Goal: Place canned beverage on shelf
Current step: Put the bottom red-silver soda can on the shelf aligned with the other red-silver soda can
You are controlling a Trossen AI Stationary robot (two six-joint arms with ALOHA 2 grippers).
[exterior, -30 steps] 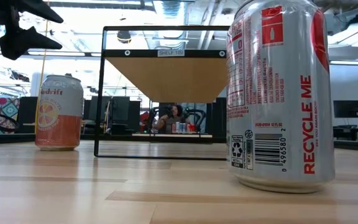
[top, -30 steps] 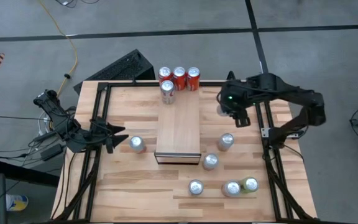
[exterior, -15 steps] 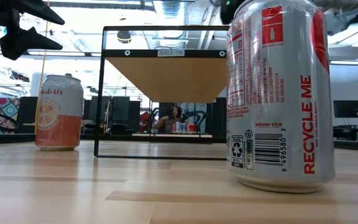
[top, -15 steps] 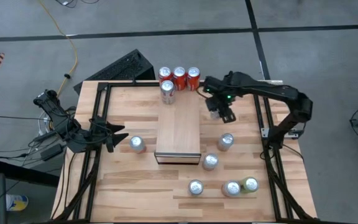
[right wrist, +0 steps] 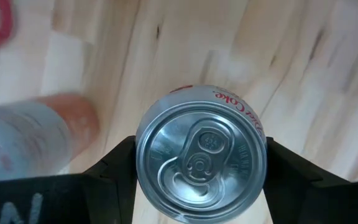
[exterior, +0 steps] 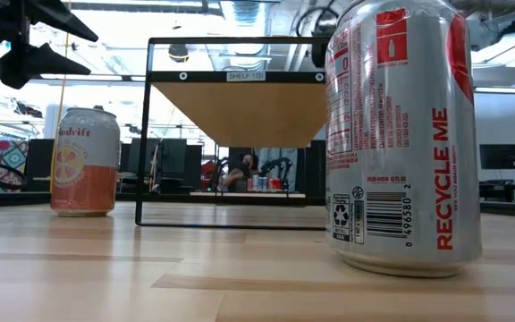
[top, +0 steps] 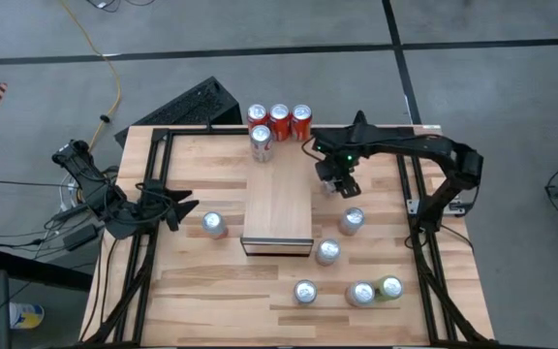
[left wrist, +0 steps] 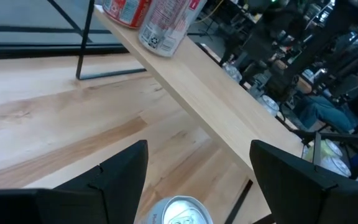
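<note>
Right end effector (top: 335, 180): over the desk (top: 201, 281) just off the shelf's right long side, toward the far edge; lowering over a silver can (right wrist: 201, 152) with its two fingers part open.
Right wrist view only: that can's top with pull tab and "Coke" lettering on the rim, seen end-on, a finger (right wrist: 114, 171) to each side.
Left end effector (top: 177, 210): near the desk's left edge, fingers spread, pointing at a silver can (top: 213, 225) just beside it.
Left wrist view only: that can's top (left wrist: 179, 211) lies between the spread fingers (left wrist: 120, 171), untouched.
Shelf (top: 279, 199): mid-desk, running from the far edge toward the near edge; one silver can (top: 261, 142) stands on its far end.
Low view only: the shelf's (exterior: 235, 103) underside and black frame, an orange-and-white can (exterior: 85, 161) and a large red-lettered can (exterior: 403, 134) close up.
Red cans (top: 279, 118): three in a row at the far edge.
Loose silver cans: six on the desk, plus one green can (top: 390, 287) near the near-right corner.
</note>
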